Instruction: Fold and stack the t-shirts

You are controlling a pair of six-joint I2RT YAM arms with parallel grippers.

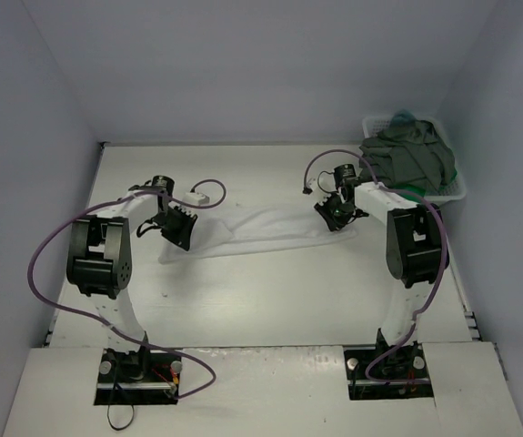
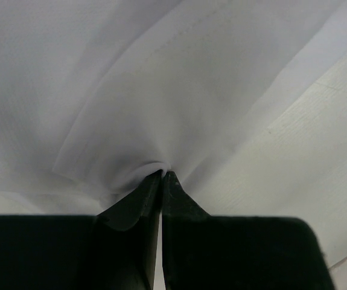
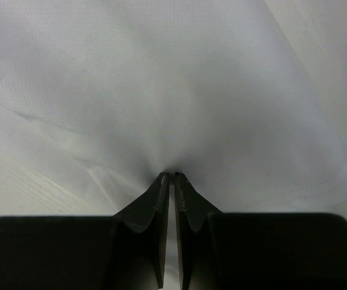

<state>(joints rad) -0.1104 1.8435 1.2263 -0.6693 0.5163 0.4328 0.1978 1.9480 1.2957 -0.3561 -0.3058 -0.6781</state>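
Note:
A white t-shirt point(image 1: 252, 232) lies stretched in a long band across the middle of the table, between my two grippers. My left gripper point(image 1: 185, 241) is shut on its left end. In the left wrist view the cloth point(image 2: 161, 90) puckers into the closed tips point(image 2: 163, 173). My right gripper point(image 1: 328, 222) pinches the right end. In the right wrist view the fabric point(image 3: 161, 90) gathers at the nearly closed tips point(image 3: 171, 175). A dark grey t-shirt point(image 1: 411, 155) is heaped on the basket, with bright green point(image 1: 416, 191) and teal-blue point(image 1: 405, 116) cloth showing under it.
The white lattice basket point(image 1: 454, 193) stands at the back right corner, against the right wall. Purple cables point(image 1: 52, 241) loop off both arms. Grey walls close in the table on the left, back and right. Bare tabletop point(image 2: 318, 169) shows beside the cloth.

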